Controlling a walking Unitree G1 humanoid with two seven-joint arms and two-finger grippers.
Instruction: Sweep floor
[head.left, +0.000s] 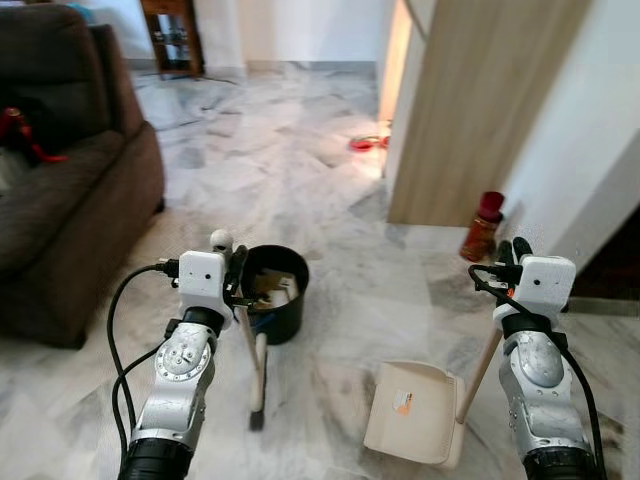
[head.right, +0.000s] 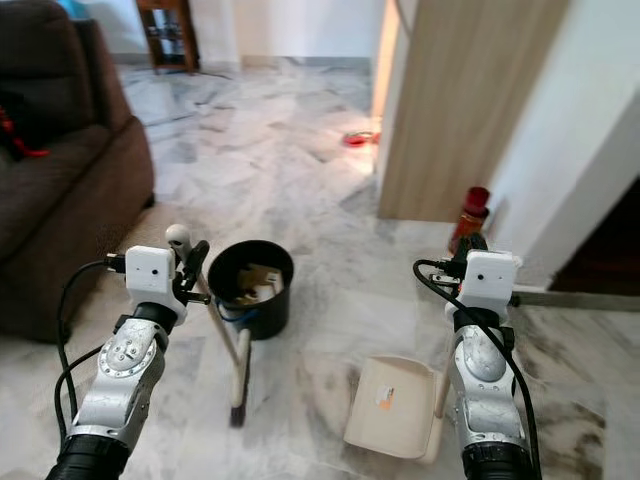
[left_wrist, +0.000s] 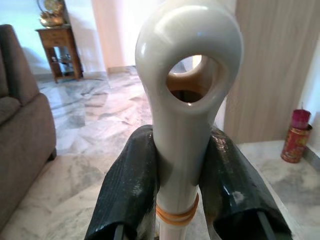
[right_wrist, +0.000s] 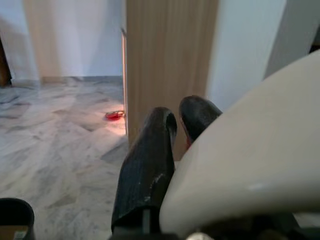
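My left gripper (head.left: 232, 268) is shut on the top of a cream broom handle (left_wrist: 184, 125) that ends in a round hanging hole. The stick slants down to dark bristles (head.left: 257, 412) resting on the marble floor. A black bucket (head.left: 290, 312) holding scraps of rubbish stands just behind the broom. On the right, my right gripper (head.left: 512, 255) is shut on the long cream dustpan handle (right_wrist: 250, 170). The cream dustpan (head.left: 412, 410) sits on the floor between my arms, its tray facing the broom. The black fingers (right_wrist: 150, 165) lie close together beside the handle.
A brown sofa (head.left: 60, 200) fills the left side. A wooden panel (head.left: 470, 110) and white wall stand at the right, with a red-brown jar (head.left: 483, 228) at their foot. A red object (head.left: 365, 143) lies farther back on the floor. A wooden side table (head.left: 172, 35) stands at the far wall.
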